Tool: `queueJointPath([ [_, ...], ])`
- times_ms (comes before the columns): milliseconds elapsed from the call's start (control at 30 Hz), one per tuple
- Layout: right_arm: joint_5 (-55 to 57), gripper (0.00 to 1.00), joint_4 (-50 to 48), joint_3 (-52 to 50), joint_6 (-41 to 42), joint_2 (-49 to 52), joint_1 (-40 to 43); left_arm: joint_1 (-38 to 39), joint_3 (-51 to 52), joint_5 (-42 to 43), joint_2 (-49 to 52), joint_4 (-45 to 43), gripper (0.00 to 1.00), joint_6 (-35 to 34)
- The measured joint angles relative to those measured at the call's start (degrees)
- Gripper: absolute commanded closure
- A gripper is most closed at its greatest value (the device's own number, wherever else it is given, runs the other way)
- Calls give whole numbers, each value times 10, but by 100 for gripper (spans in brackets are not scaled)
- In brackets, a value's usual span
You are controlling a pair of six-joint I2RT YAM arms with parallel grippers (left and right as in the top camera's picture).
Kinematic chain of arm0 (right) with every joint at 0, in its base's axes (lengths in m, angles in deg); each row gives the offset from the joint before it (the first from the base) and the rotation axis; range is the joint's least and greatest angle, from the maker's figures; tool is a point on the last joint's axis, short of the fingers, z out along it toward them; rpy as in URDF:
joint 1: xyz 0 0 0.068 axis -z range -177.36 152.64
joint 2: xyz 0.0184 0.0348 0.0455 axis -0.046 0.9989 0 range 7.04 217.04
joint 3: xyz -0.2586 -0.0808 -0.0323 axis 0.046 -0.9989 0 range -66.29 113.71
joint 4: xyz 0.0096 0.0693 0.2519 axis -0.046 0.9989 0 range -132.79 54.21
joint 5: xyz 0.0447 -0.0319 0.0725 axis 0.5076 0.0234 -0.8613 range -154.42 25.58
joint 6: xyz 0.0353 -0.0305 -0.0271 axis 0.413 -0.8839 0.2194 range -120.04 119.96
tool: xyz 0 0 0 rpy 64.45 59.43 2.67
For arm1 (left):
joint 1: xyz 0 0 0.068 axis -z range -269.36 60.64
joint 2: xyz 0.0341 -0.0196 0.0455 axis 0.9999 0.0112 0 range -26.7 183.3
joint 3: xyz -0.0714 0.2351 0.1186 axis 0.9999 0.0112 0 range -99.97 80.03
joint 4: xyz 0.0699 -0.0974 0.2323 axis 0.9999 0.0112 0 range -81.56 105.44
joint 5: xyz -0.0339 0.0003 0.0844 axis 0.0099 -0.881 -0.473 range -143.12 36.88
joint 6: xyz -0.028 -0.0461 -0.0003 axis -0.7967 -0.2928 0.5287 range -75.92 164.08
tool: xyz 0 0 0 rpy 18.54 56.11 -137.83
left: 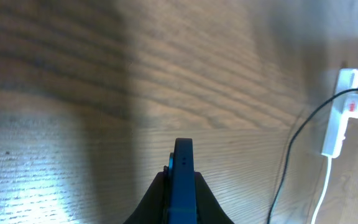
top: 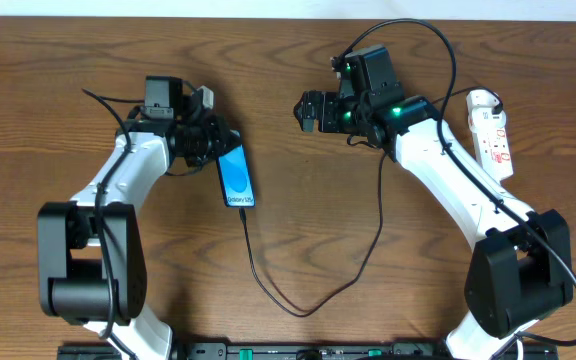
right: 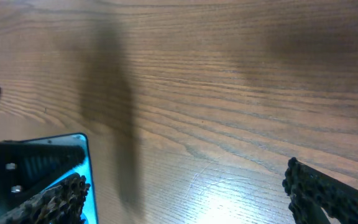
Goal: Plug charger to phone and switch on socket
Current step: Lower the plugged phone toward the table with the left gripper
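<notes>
The phone [top: 236,176], its blue screen lit, lies left of centre, and my left gripper [top: 211,150] is shut on its far end. In the left wrist view the phone's blue edge [left: 183,186] stands between the dark fingers [left: 213,208]. The charger [top: 298,310], a thin black cable, meets the phone's near end, loops across the table and runs up to the socket [top: 494,128] at the far right. My right gripper [top: 311,110] hangs open to the right of the phone, nothing between its fingers [right: 328,193]. The phone's blue rim [right: 86,163] shows beside its left finger.
The socket [left: 339,115] shows its red switch far right in the left wrist view, with its white cord [left: 323,186] and the black cable [left: 288,162] trailing toward me. Bare wood lies between the two arms.
</notes>
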Motion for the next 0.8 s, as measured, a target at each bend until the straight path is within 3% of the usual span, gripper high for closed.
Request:
queueJointPath([
  [800, 0, 1, 0, 0, 0, 0, -4, 0, 3, -11, 87, -9, 93, 0],
])
